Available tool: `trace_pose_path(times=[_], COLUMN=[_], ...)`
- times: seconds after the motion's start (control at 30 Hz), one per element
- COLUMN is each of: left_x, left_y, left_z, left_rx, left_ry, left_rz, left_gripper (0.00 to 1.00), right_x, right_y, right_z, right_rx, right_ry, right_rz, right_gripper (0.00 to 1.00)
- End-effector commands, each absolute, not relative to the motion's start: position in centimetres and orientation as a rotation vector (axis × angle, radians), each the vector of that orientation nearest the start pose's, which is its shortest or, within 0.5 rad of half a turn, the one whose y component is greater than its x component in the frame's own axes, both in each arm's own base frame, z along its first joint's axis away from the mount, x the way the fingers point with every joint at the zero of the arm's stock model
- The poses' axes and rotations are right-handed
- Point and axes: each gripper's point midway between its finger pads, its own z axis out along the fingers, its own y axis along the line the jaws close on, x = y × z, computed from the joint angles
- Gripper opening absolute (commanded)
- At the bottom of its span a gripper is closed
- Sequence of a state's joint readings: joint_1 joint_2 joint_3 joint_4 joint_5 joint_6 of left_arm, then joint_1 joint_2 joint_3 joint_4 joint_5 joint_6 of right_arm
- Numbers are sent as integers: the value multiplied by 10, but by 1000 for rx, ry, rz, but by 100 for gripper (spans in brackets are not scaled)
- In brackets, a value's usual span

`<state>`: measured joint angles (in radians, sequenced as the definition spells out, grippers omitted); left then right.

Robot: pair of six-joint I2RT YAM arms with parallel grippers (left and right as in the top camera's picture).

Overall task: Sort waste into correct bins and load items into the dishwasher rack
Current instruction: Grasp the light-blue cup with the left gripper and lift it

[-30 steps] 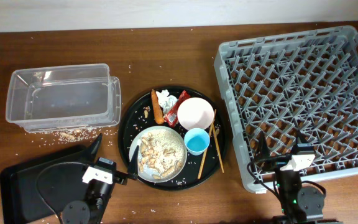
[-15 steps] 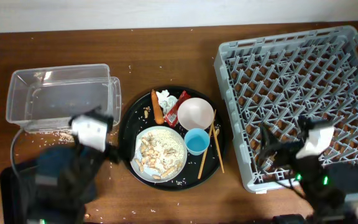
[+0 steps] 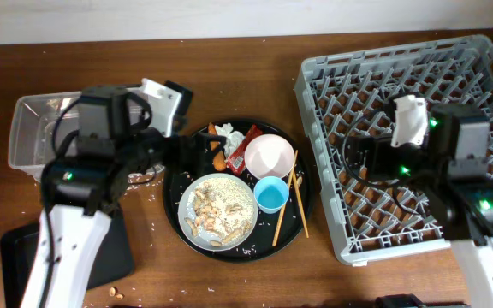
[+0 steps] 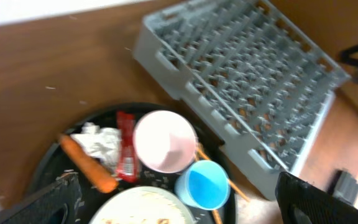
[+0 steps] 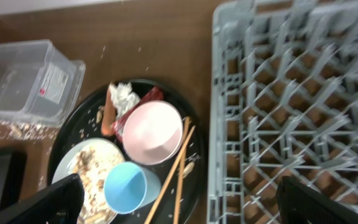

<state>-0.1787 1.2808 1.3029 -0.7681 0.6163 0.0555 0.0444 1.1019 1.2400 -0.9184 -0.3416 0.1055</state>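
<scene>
The round black tray holds a grey-white plate (image 3: pixel 219 211) of rice and peanuts, a pink-white bowl (image 3: pixel 269 156), a blue cup (image 3: pixel 270 194), chopsticks (image 3: pixel 298 201), a white tissue (image 3: pixel 226 133), a red wrapper (image 3: pixel 242 147) and a carrot (image 4: pixel 89 165). My left gripper (image 3: pixel 202 150) hovers open and empty over the tray's left side, above the carrot. My right gripper (image 3: pixel 359 158) hovers open and empty over the left part of the grey rack (image 3: pixel 418 94). The clear tub (image 3: pixel 50 128) stands at the left, partly under my left arm. The black bin (image 3: pixel 20 252) lies at the front left.
The round black tray (image 3: pixel 178 175) sits between the tub and the rack. Rice grains and peanuts are scattered on the wood around the tub and the black bin. The rack's left wall stands close to the tray's right rim.
Both arms have risen from the table's front edge and swung forward: the left over the tray's left side, the right over the rack. Nothing was taken hold of.
</scene>
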Motion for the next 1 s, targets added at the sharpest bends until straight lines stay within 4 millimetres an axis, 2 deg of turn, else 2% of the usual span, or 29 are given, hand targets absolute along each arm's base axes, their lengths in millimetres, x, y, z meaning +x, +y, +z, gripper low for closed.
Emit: trace_pose_path(times=[0.0,0.1,0.13,0.17,0.2,0.33,0.53,0.7,0.77,0.8,0.9,0.97], left_x=[315,309,307,304,301,294,297,299,301,301,298,303], left_y=[-197,-217,-224,-234,-239,-250,-245,-253,-255,-254,-255,-251], left_z=[246,191,179,158,146,113,70,67,68,69,85,110], left_rx=[671,757,789,839,866,926,977,997,994,991,981,944], left_ry=[2330,2511,2541,2588,2618,2698,2777,2753,2743,2745,2776,2795], left_rz=[-864,-711,-687,-645,-619,-593,-370,-368,-372,-375,-444,-499], left_gripper=[99,91,89,81,78,65,48,27,6,0,0,0], right_x=[306,308,307,307,306,305,305,305,305,305,305,305], right_y=[78,78,78,78,78,78,78,78,78,78,78,78], right_z=[277,269,267,264,263,262,262,262,262,262,262,262], right_rx=[-102,-95,-93,-90,-89,-87,-87,-87,-87,-87,-87,-87], right_ry=[2352,2385,2394,2405,2409,2416,2418,2418,2418,2418,2418,2418], right_rz=[538,542,543,544,544,545,546,546,546,546,546,546], right_gripper=[98,98,98,98,98,99,98,98,98,98,98,98])
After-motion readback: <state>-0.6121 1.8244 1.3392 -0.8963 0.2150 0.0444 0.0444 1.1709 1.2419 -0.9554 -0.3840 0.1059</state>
